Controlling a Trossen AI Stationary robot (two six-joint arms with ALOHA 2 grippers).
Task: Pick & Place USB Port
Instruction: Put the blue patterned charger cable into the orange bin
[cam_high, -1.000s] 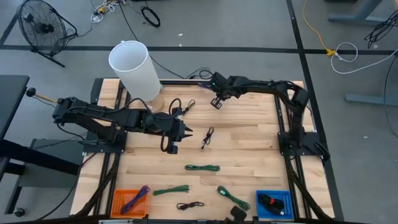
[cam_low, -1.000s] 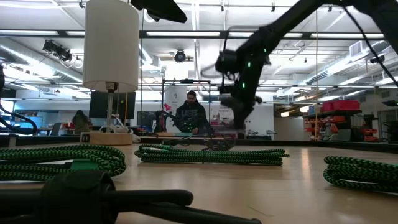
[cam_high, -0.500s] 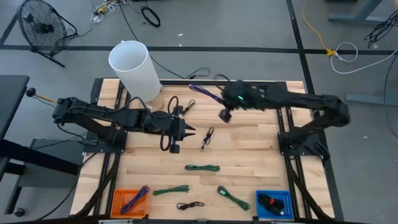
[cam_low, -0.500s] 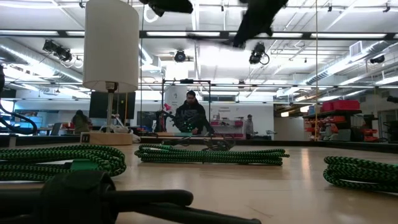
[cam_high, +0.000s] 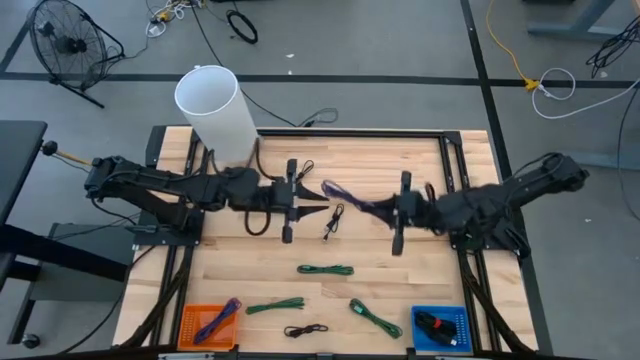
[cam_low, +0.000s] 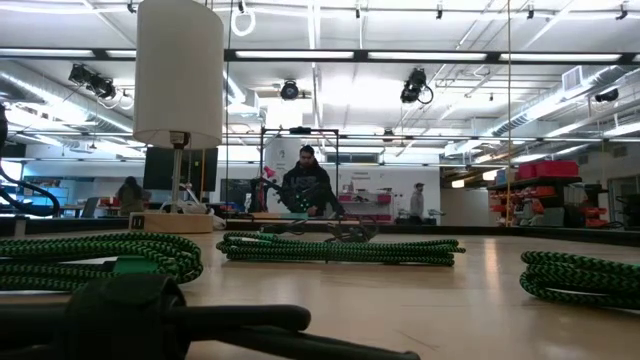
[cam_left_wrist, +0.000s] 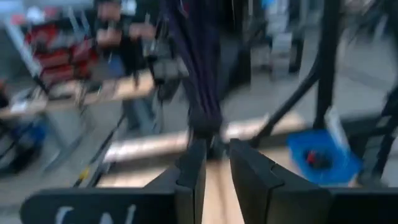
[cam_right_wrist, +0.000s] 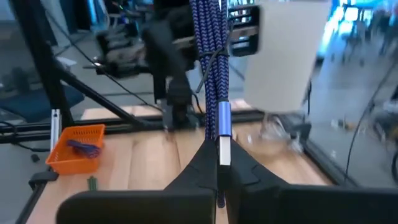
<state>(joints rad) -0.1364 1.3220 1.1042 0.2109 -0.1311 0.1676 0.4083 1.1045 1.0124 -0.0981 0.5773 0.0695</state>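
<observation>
Gripping the purple cable (cam_high: 352, 196) mid-desk, the right end effector (cam_high: 398, 212) is clamped on its plug end while the left end effector (cam_high: 292, 200) is part open, not yet holding the other, so the handover should stay slow, keeping the cable taut before the orange bin (cam_high: 190, 318).

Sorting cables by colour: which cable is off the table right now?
The purple-blue braided cable, clamped in the right gripper and hanging mid-air; the green and black cables lie flat on the table.

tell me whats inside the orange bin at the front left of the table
A coiled purple cable lies in the orange bin, seen from above. Whether anything lies underneath that cable cannot be seen, since the coil covers part of the bin floor.
</observation>
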